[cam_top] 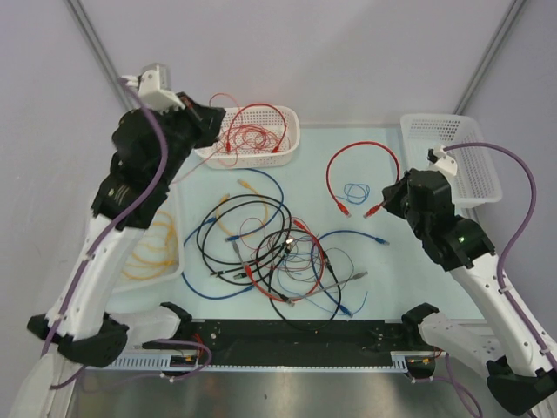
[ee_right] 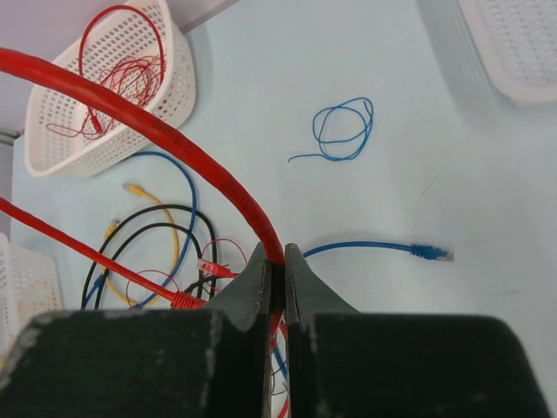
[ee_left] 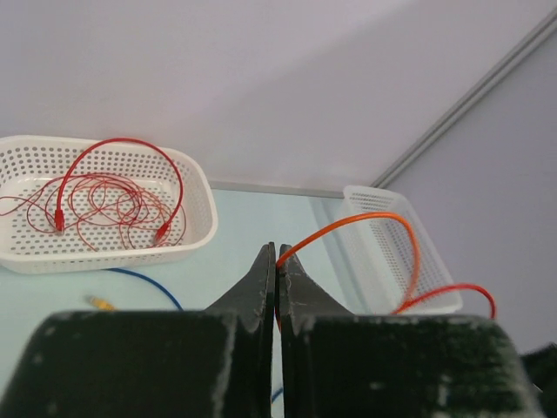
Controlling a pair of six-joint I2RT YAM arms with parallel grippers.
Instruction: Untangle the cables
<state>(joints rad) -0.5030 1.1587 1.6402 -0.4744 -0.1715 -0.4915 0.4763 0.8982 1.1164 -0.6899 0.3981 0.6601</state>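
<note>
Fingers on your right arm [ee_right: 252,283] are clamped on the red cable [ee_right: 174,139], while your left fingers [ee_left: 257,287] are pressed together, contents unclear.

No text, label, brand, number or sign legible, faint dark specks along the thick red cable [ee_right: 222,183] too blurred to read

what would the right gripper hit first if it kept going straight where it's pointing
Probably bare table: the right gripper, shut on the red cable, aims between the white basket and the small blue coil. Depth is unclear.
</note>
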